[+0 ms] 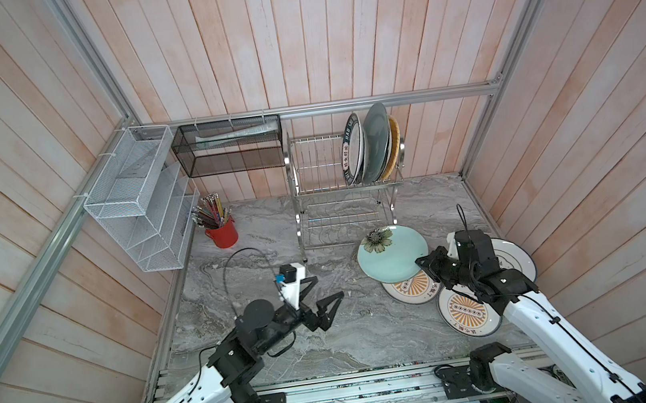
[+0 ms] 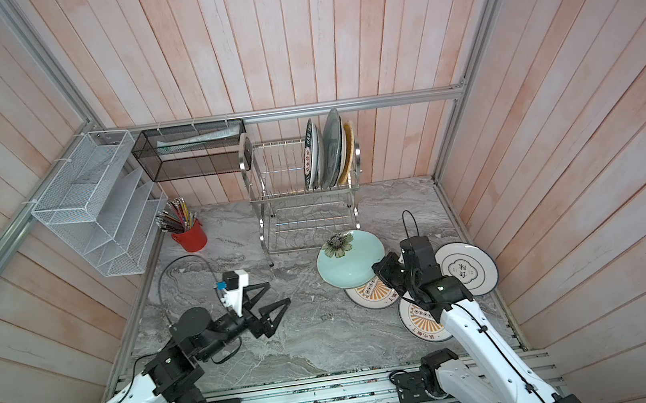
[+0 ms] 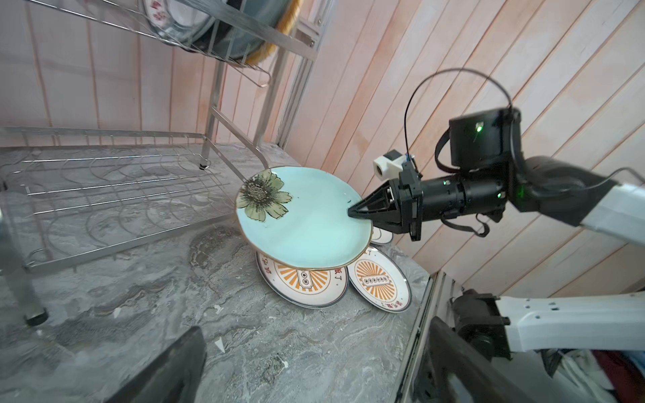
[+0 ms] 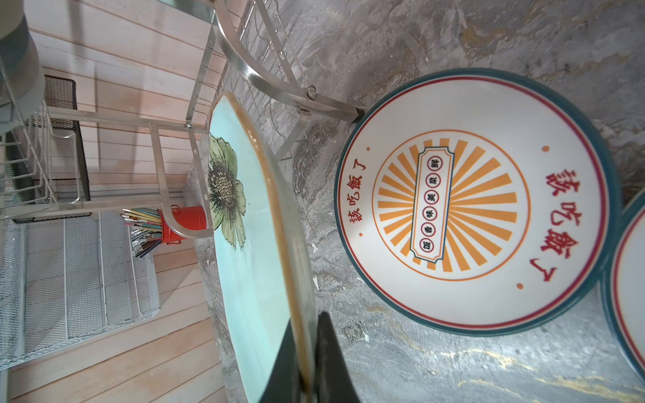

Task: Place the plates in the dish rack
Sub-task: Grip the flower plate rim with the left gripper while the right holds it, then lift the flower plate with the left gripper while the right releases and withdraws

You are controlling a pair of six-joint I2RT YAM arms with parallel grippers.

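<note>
The right tool (image 3: 352, 213) pinches the mint plate (image 1: 393, 254) by its rim, tilted above the sunburst plates (image 1: 467, 312) just beside the dish rack (image 1: 336, 188); the left tool (image 1: 329, 286) hangs spread. It probably wants turning upright (slowly) before slotting between prongs. The rack's upper tier holds several racked plates (image 1: 374, 141); the lower holds none.

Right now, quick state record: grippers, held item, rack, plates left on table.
left gripper: open, empty
right gripper: shut on mint plate rim
mint plate: lifted clear of table, tilted
dish rack: upright plates at right end of upper tier; lower tier empty
on table: two sunburst plates, one blue-ring plate
</note>
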